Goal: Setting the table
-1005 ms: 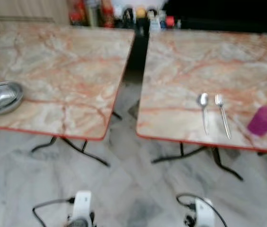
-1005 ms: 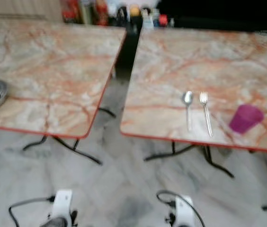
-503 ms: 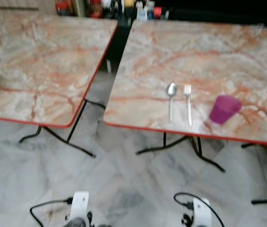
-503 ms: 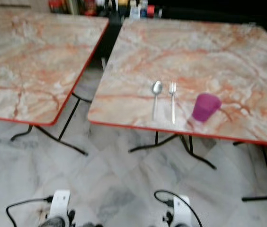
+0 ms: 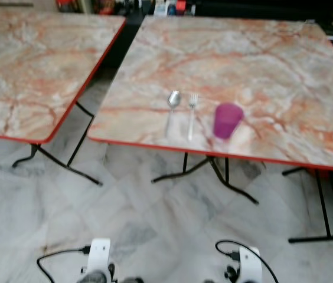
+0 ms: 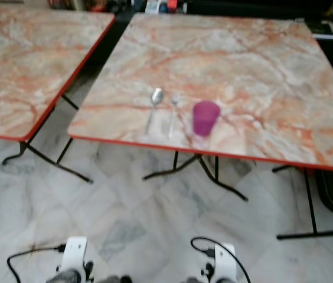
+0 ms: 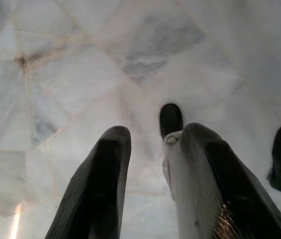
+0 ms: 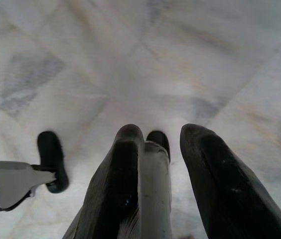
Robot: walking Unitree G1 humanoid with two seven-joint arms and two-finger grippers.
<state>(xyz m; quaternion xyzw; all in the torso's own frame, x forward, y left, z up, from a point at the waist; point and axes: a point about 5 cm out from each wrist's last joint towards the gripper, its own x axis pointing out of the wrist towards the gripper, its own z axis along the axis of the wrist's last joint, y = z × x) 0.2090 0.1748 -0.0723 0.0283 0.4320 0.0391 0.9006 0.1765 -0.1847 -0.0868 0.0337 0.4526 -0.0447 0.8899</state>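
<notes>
Purple cup [image 5: 227, 120] stands just beside the fork [image 5: 192, 115] and spoon [image 5: 172, 105] on the table [image 5: 284, 76]; no plate or bowl laid yet. Left pincer [image 7: 150, 149] and right pincer [image 8: 163, 149] hang apart, empty, over the floor [image 5: 154, 224].

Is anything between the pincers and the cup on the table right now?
Nothing visible blocks the way. The purple cup stands near the table's front edge, beside the fork and spoon. Both pincers, left and right, hang low over bare marble floor, open and holding nothing.
</notes>
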